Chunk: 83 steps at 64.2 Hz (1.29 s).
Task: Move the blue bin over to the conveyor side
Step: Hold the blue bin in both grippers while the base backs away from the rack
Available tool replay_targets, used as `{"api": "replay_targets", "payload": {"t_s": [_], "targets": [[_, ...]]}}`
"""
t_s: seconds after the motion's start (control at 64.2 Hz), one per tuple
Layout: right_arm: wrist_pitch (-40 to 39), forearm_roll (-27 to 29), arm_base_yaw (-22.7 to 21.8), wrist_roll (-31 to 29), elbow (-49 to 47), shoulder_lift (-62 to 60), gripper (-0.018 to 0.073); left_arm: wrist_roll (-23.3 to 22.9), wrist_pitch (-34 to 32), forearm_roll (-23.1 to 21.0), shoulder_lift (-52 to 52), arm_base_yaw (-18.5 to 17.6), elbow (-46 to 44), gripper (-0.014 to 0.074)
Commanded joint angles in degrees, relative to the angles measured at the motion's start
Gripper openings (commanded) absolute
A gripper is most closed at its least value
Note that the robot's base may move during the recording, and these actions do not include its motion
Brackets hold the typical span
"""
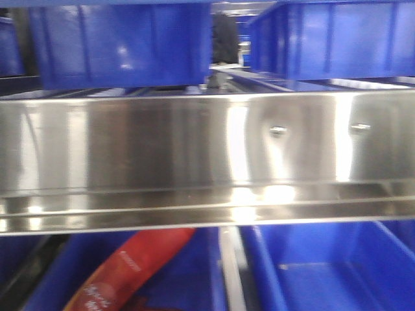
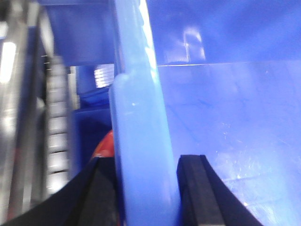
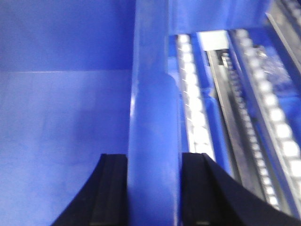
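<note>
Jaws, two pairs, clamp blue bin (image 2: 136,141).

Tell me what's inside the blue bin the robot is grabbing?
Nothing shows inside the blue bin: both wrist views show only its bare blue floor. The left gripper and right gripper clamp its walls, and the floor beneath them is hidden.
</note>
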Motion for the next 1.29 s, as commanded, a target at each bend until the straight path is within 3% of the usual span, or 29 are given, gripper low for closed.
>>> {"api": "replay_targets", "payload": {"t_s": [0.0, 1.277], "targets": [[-5.13, -3.62, -0.21, -0.42, -0.65, -1.38, -0.0088, 1.23, -4.68, 0.74, -1.45, -0.07, -0.77, -0.0019], [-5.13, -3.62, -0.21, -0.42, -0.65, -1.25, -0.0088, 1.23, -4.68, 0.74, -1.45, -0.07, -0.77, -0.0019]]}}
